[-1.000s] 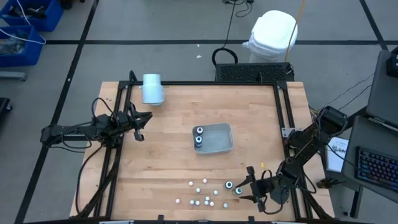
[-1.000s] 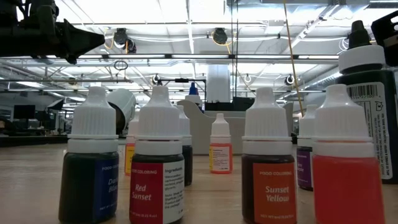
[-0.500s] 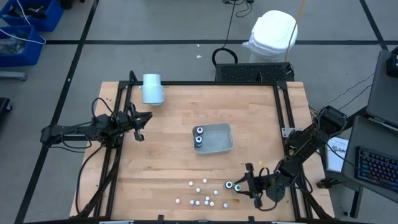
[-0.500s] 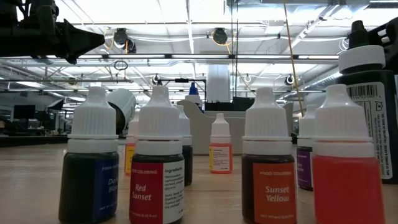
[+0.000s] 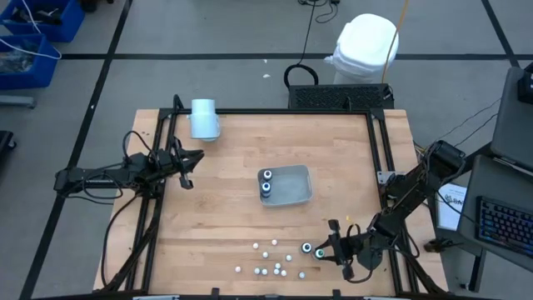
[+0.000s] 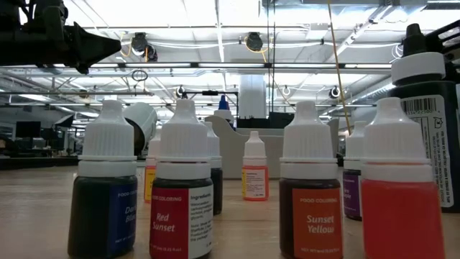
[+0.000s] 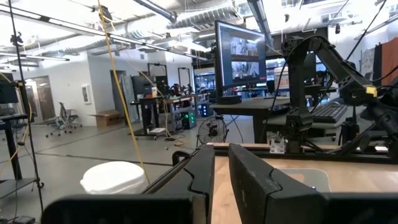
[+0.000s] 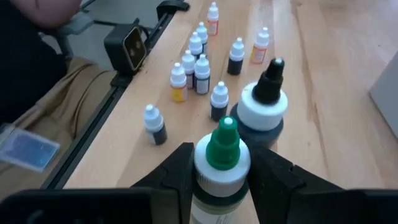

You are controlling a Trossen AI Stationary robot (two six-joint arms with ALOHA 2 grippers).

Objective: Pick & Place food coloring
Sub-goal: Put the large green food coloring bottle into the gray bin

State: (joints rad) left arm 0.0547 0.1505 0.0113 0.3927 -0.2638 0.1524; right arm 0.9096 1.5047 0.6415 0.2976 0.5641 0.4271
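Two dark food coloring bottles (image 5: 266, 181) stand in the translucent tray (image 5: 296, 193) at mid-table. Near the front right edge, my right gripper (image 8: 221, 165) is shut on a green-topped bottle (image 8: 222, 140), with a black-topped bottle (image 8: 264, 109) upright just beyond it. Several small white-capped bottles (image 8: 199, 62) stand on the wood to their left (image 5: 266, 258). My left gripper (image 5: 187, 162) waits slightly open above the table's left edge, touching nothing. My right gripper has one finger (image 8: 180, 171) on each side of the green-topped bottle, against its white collar (image 8: 200, 165) just under the cap. The fingers come from the table's right side, slanting downward. The bottle stands upright; its base is hidden by the gripper.
A pale blue cylinder (image 5: 204, 118) lies at the far left corner. Black rails (image 5: 379, 158) run along the table's sides. In the low view the small bottles (image 6: 180, 187) fill the foreground near the front edge. Bare wood lies between the tray and the left arm.
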